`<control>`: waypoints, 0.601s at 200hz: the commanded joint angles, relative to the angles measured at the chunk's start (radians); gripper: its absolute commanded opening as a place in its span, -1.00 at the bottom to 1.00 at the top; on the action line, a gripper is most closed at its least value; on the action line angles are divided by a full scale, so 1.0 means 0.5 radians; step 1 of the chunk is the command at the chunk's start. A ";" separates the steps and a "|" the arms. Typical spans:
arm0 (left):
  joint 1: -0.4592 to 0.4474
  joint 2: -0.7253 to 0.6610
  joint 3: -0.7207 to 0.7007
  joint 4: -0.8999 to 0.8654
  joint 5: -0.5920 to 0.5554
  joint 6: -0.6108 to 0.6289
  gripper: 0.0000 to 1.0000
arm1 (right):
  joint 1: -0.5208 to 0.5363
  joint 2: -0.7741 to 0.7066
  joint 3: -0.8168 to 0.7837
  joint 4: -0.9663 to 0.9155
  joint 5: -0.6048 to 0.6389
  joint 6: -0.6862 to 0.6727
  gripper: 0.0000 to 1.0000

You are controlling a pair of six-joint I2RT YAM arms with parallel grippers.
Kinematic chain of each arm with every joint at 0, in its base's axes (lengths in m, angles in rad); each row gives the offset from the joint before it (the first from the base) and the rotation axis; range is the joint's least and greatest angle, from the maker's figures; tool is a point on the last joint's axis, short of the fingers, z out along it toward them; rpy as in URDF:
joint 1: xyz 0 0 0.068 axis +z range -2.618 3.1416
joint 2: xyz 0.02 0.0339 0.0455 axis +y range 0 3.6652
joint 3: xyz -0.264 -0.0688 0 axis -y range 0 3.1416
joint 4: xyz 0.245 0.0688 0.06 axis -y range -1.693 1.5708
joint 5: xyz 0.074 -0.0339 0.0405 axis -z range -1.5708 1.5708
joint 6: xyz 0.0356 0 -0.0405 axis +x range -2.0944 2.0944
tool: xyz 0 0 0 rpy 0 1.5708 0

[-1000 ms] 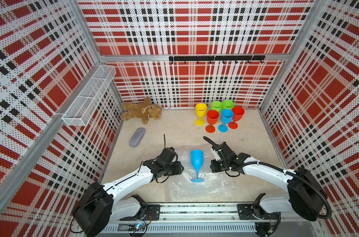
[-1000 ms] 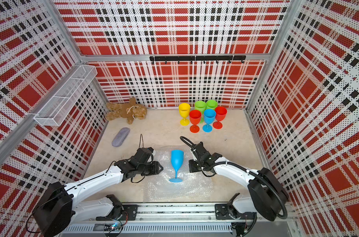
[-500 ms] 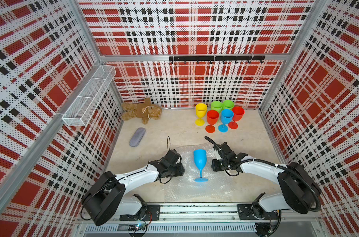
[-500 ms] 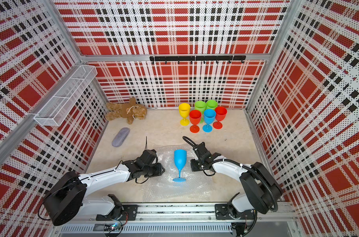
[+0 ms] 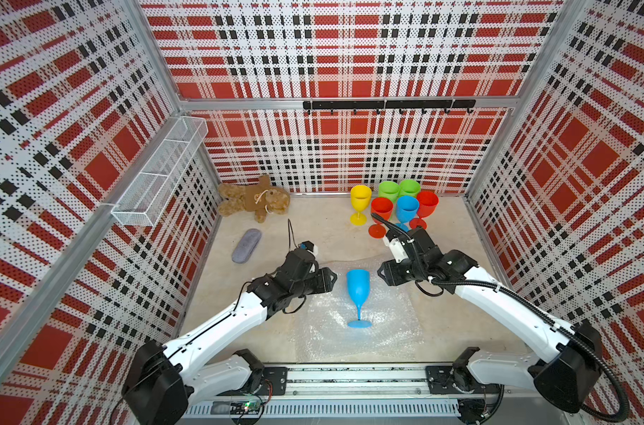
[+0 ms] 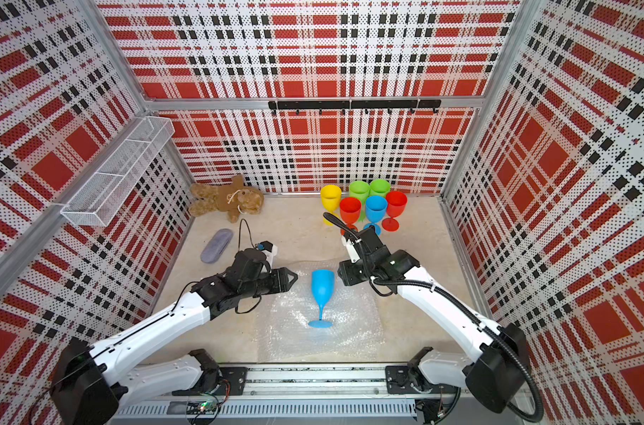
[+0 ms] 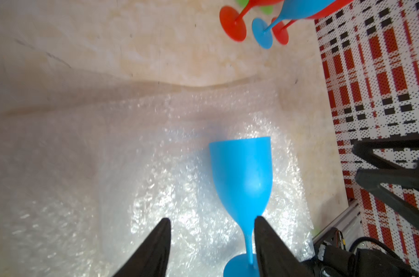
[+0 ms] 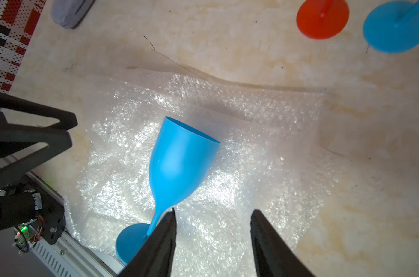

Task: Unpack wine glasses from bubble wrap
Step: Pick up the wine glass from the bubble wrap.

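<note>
Showing a blue wine glass [image 5: 358, 290] unwrapped and lying on its side, in the middle of the bubble wrap [image 5: 390, 331] spread flat at the front of the bench [image 5: 324, 235]. Flanked by the left end effector [image 7: 212, 218] and the right end effector [image 8: 213, 210], jaws parted on both and nothing held, each near the bowl but apart from it. Grouped at the back of the bench, well apart: six more wine glasses [image 5: 407, 208], one yellow, two green, two red, one blue, all standing. Appears light, stiff and smooth, of opaque moulded plastic with a tapered bowl and thin stem; probably hard to break, yet top-heavy and easy to roll on the soft sheet. Best taken around the lower bowl or the stem just beneath, squarely and gently, given a glossy curved wall apt to slip. Clear, shiny, dimpled and limp, by contrast, the wrap; likely to cling, crumple or drag along, so better pinched at a free edge.
</note>
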 commanded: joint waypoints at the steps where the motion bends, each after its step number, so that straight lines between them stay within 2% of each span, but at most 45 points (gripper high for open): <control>1: 0.065 -0.041 0.073 -0.096 -0.133 0.239 0.16 | -0.001 0.154 0.252 -0.357 0.045 -0.084 0.09; 24: 0.095 -0.070 0.076 -0.056 -0.270 0.391 0.16 | 0.065 0.350 0.416 -0.487 -0.061 -0.043 0.19; 37: 0.097 -0.081 0.055 -0.022 -0.351 0.454 0.16 | 0.069 0.445 0.458 -0.503 -0.189 0.023 0.33; 66: 0.097 -0.118 -0.001 0.092 -0.311 0.488 0.15 | 0.070 0.727 0.690 -0.692 -0.275 0.065 0.58; 77: 0.100 -0.127 -0.016 0.118 -0.276 0.495 0.15 | 0.073 0.827 0.778 -0.723 -0.359 0.100 0.73; 89: 0.095 -0.129 -0.013 0.117 -0.255 0.505 0.13 | 0.094 0.918 0.840 -0.745 -0.399 0.138 0.99; 120: 0.088 -0.223 -0.023 0.118 -0.263 0.512 0.10 | 0.099 1.081 0.873 -0.741 -0.381 0.225 1.00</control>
